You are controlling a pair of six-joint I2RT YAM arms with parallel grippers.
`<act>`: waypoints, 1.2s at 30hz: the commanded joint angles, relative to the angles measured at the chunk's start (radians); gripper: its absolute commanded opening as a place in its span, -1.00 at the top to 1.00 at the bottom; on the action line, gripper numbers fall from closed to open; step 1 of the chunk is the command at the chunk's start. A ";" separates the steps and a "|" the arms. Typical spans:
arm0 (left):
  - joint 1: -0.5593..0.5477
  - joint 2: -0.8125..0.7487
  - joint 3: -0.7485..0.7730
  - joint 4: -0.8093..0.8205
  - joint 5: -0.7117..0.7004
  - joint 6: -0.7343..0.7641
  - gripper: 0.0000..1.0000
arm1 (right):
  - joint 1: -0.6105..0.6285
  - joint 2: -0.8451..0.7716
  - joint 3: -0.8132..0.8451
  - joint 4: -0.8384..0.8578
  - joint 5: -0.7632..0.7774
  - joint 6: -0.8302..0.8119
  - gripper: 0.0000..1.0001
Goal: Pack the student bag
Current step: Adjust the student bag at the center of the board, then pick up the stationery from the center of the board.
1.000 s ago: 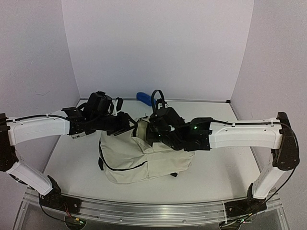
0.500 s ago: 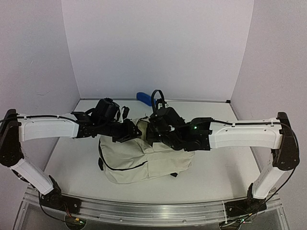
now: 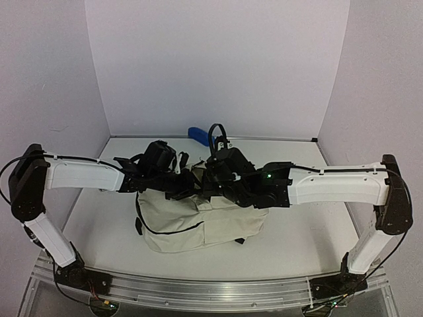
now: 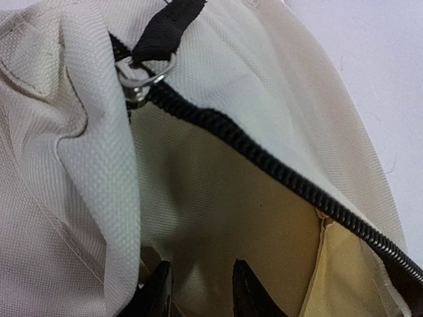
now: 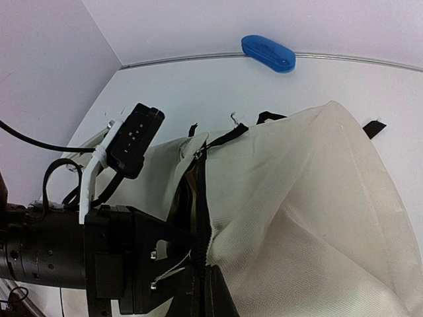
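The student bag [image 3: 192, 221], cream fabric with a black zipper [image 4: 264, 158], lies in the middle of the table between both arms. My left gripper [image 3: 190, 183] reaches into its open mouth. In the left wrist view the left gripper [image 4: 201, 290] stands open, with only the tan lining [image 4: 218, 198] showing between its tips. The right gripper [image 5: 208, 294] is shut on the zipper edge of the bag [image 5: 310, 198] and holds the opening up. In the top view the right gripper [image 3: 210, 183] sits right beside the left one. What is inside the bag is hidden.
A blue oblong object [image 3: 198, 135] lies at the back of the table by the wall, also in the right wrist view as the blue object [image 5: 268, 53]. A black cable loop [image 3: 217, 135] rises from the right gripper. Purple walls enclose the table on three sides.
The left arm has swung right and stretched forward, bringing its gripper from the bag's left edge into the opening, with its jaws narrower than before. The right arm and bag have stayed put.
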 commanded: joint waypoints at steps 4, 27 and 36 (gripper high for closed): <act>0.002 -0.228 -0.012 -0.086 -0.130 0.134 -0.26 | 0.005 -0.052 -0.005 0.100 0.067 0.014 1.00; 0.711 -0.081 0.154 -0.472 -0.212 0.483 -0.94 | 0.004 -0.061 -0.039 0.182 0.014 -0.042 1.00; 0.907 0.146 0.260 -0.361 -0.156 0.526 -0.93 | 0.004 -0.057 -0.032 0.215 -0.018 -0.066 1.00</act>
